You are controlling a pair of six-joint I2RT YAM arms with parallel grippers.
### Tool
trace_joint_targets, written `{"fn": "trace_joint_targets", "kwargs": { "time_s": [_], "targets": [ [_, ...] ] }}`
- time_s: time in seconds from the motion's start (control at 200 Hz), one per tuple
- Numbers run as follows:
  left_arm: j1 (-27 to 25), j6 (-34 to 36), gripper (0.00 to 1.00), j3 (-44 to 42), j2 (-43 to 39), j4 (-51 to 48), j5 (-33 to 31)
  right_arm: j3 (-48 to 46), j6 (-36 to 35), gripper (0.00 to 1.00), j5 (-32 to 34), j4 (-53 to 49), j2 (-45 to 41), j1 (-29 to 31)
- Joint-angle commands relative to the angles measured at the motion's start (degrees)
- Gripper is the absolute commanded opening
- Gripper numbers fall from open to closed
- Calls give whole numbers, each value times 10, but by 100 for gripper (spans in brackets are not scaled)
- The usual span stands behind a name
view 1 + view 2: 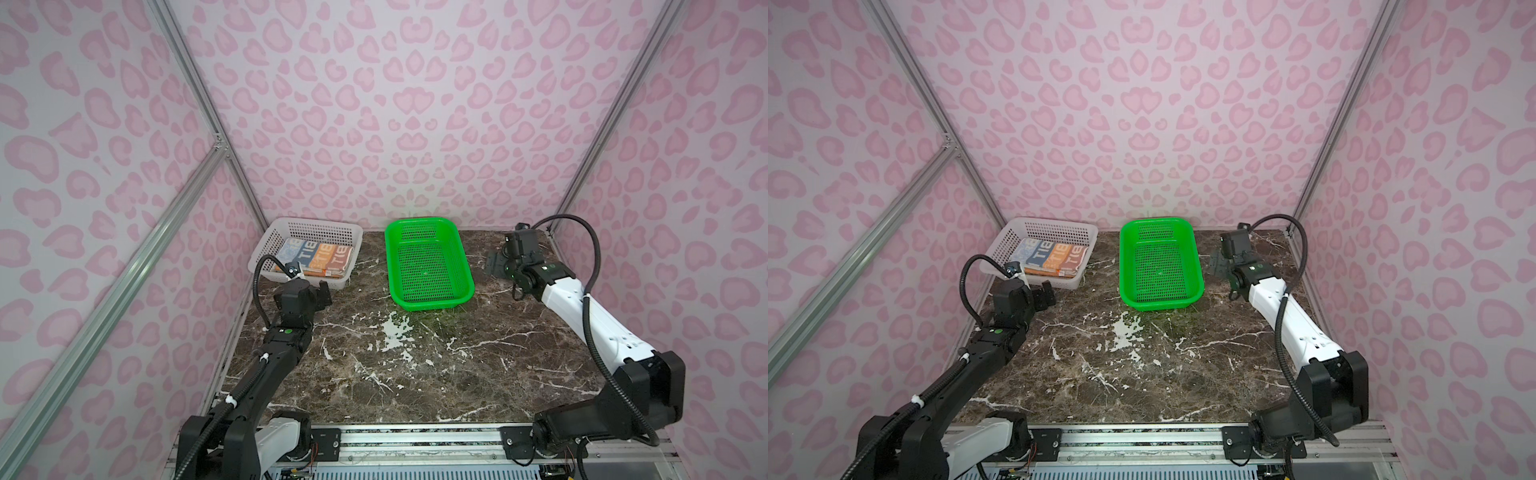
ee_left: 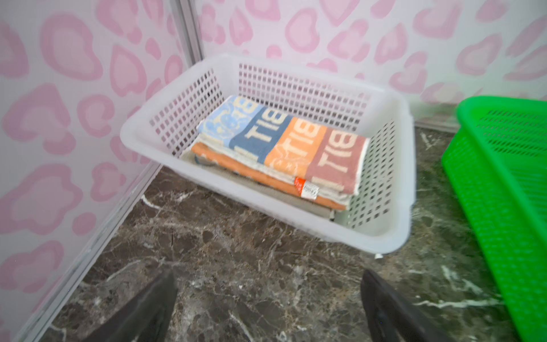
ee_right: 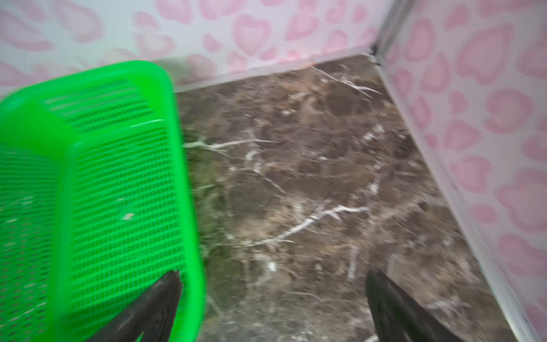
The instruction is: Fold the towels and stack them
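The towels point(image 1: 316, 261) point(image 1: 1054, 261) lie as a neat folded stack inside the white basket point(image 1: 318, 223) point(image 1: 1054, 223) at the back left. The top one point(image 2: 284, 145) shows blue, orange and brown blocks with cream letters, and an orange one lies under it. My left gripper point(image 1: 323, 291) point(image 1: 1045, 291) point(image 2: 268, 277) hovers just in front of the white basket point(image 2: 296, 225), open and empty over bare table. My right gripper point(image 1: 494, 264) point(image 1: 1217, 262) point(image 3: 272, 275) is open and empty over the table, just right of the green basket point(image 1: 428, 223) point(image 1: 1158, 222).
The green basket point(image 3: 118, 71) point(image 2: 503, 183) stands empty at the back centre. A dark marble table point(image 1: 395, 374) runs from the baskets to the front rail. Pink-patterned walls with metal posts point(image 1: 199, 104) close in the left, back and right sides.
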Motion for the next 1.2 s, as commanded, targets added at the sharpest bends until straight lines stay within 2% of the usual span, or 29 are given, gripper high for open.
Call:
{"fn": "trace_joint_targets", "kwargs": {
  "time_s": [0.0, 0.1, 0.225, 0.33, 0.42, 0.47, 0.505, 0.635, 0.825, 0.915, 0.96, 1.0, 1.06, 1.09, 1.125, 1.155, 1.195],
  "targets": [
    [21, 19, 98, -13, 34, 122, 1, -88, 0, 99, 39, 122, -30, -48],
    [28, 27, 98, -29, 73, 160, -10, -152, -3, 99, 69, 166, -49, -70],
    [28, 42, 98, -57, 116, 227, 41, -233, -49, 99, 118, 250, -55, -69],
    [28, 44, 98, -54, 151, 245, 35, -283, -75, 99, 163, 315, -56, -67],
    [30, 85, 98, -56, 168, 291, 58, -336, -78, 99, 173, 402, -57, -66],
    [45, 75, 98, -68, 189, 335, 88, -370, -90, 99, 170, 463, -53, -66],
    [51, 70, 98, -60, 185, 312, 94, -390, -97, 99, 169, 506, -47, -66],
    [55, 69, 98, -72, 183, 331, 105, -429, -122, 99, 181, 612, -22, -64],
    [59, 72, 98, -78, 181, 341, 125, -469, -163, 99, 115, 762, 7, -66],
    [67, 75, 98, -120, 177, 407, 158, -492, -179, 99, 98, 857, 46, -65],
    [68, 70, 98, -169, 194, 525, 155, -499, -189, 99, 82, 872, 54, -61],
    [68, 65, 98, -173, 174, 496, 135, -499, -191, 100, 68, 861, 62, -60],
    [68, 55, 98, -162, 189, 506, 112, -513, -213, 100, 67, 960, 103, -56],
    [65, 59, 98, -148, 186, 460, 109, -510, -211, 100, 72, 938, 98, -52],
    [62, 60, 98, -152, 193, 487, 105, -498, -202, 100, 74, 886, 81, -53],
    [62, 61, 98, -148, 186, 466, 105, -482, -189, 100, 72, 839, 71, -58],
    [62, 61, 98, -151, 192, 478, 105, -478, -178, 100, 55, 842, 76, -74]
  ]
}}
